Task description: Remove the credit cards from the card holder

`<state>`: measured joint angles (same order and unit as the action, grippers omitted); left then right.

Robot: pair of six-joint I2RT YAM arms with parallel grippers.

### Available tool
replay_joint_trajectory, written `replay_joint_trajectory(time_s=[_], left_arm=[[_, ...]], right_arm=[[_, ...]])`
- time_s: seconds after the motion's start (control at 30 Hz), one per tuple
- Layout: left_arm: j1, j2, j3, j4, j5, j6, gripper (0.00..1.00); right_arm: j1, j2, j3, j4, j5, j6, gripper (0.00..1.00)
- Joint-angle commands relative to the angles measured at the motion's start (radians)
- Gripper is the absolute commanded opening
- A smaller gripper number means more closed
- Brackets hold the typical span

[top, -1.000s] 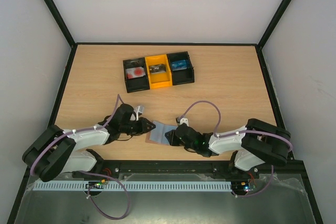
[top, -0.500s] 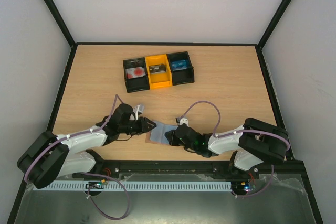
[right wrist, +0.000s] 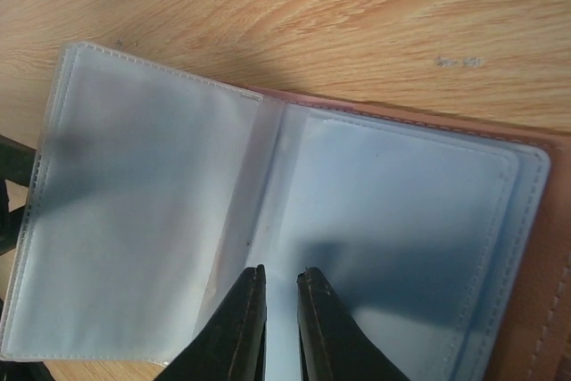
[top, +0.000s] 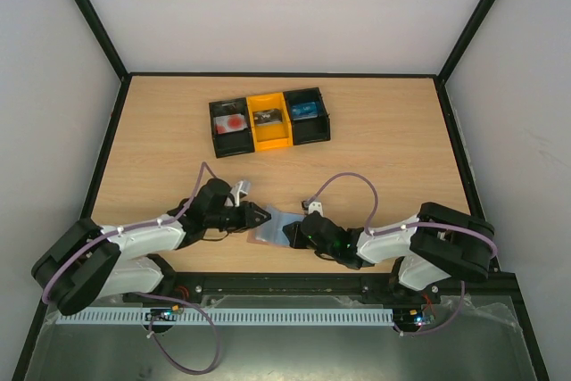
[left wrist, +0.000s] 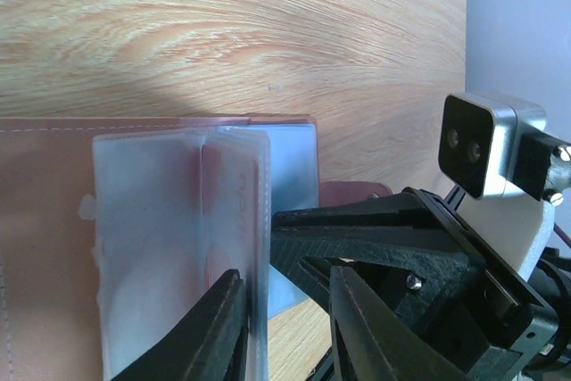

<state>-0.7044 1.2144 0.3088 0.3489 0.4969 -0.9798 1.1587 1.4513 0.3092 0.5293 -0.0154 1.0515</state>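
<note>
The card holder (top: 270,225) lies open on the table near the front edge, between my two grippers. In the left wrist view its blue-grey clear sleeves (left wrist: 178,220) stand over the pinkish-brown cover, and a reddish tint (left wrist: 234,211) shows through one sleeve. My left gripper (left wrist: 287,285) is open, with the sleeve's free edge between its jaws, against the left finger. My right gripper (right wrist: 281,278) is almost closed, its tips on the inner panel (right wrist: 393,220) beside the fold. A pale card with a red round mark (top: 233,121) lies in the tray. No plain red card shows clearly.
The black-and-yellow three-compartment tray (top: 268,137) stands at the back centre; its yellow and right compartments hold small items. The right gripper's body and camera (left wrist: 486,144) sit close in front of my left fingers. Black frame rails edge the table.
My left gripper has moved a little to the right, onto the card holder's left edge. The right gripper has stayed on the holder.
</note>
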Motion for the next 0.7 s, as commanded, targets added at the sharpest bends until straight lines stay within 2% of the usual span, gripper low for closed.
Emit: replay_joint_trajectory(time_s=[0.0, 0.13, 0.4, 0.53, 0.67], left_arm=[[-0.02, 0.0, 0.015, 0.029, 0.007, -0.017, 0.26], [-0.027, 0.003, 0.015, 0.031, -0.001, -0.021, 0.22], [-0.046, 0.034, 0.013, 0.099, 0.022, -0.046, 0.06], [-0.065, 0.062, 0.013, 0.144, 0.031, -0.061, 0.06], [-0.083, 0.092, 0.016, 0.171, 0.03, -0.072, 0.11]], right_arm=[[0.004, 0.007, -0.021, -0.008, 0.027, -0.004, 0.12], [0.005, 0.008, -0.021, -0.005, 0.024, -0.005, 0.12], [0.006, -0.01, -0.03, -0.003, 0.031, -0.002, 0.12], [0.005, -0.017, -0.03, -0.005, 0.036, -0.001, 0.12], [0.005, -0.029, -0.036, -0.01, 0.045, 0.003, 0.14]])
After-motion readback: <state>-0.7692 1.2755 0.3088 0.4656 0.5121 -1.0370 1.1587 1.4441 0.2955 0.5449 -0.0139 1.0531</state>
